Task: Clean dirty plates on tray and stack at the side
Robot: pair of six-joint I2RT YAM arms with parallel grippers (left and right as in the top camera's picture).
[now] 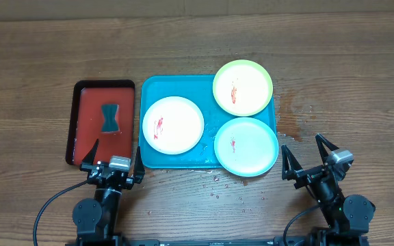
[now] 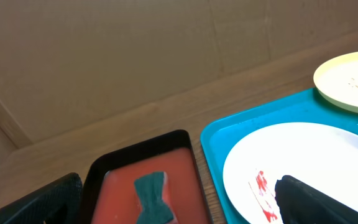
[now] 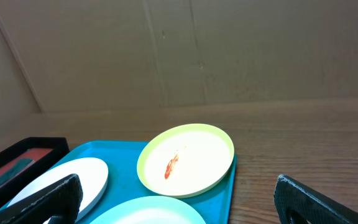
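Note:
The turquoise tray (image 1: 157, 86) lies mid-table and holds three plates. The white plate (image 1: 173, 125) is at its left, the yellow-green plate (image 1: 243, 87) at its back right and the mint-blue plate (image 1: 245, 146) at its front right; each has a small red smear. My left gripper (image 1: 117, 150) is open and empty, high over the front edge of the red tray, left of the white plate (image 2: 303, 155). My right gripper (image 1: 302, 145) is open and empty, just right of the mint plate. The right wrist view shows the yellow-green plate (image 3: 188, 158) and the tray (image 3: 114, 152).
A red black-rimmed tray (image 1: 87, 102) sits left of the turquoise tray and holds a dark teal sponge (image 1: 111, 117), which also shows in the left wrist view (image 2: 153, 198). Small droplets (image 1: 217, 188) dot the wood in front of the tray. A damp patch (image 1: 294, 116) marks the table right of it.

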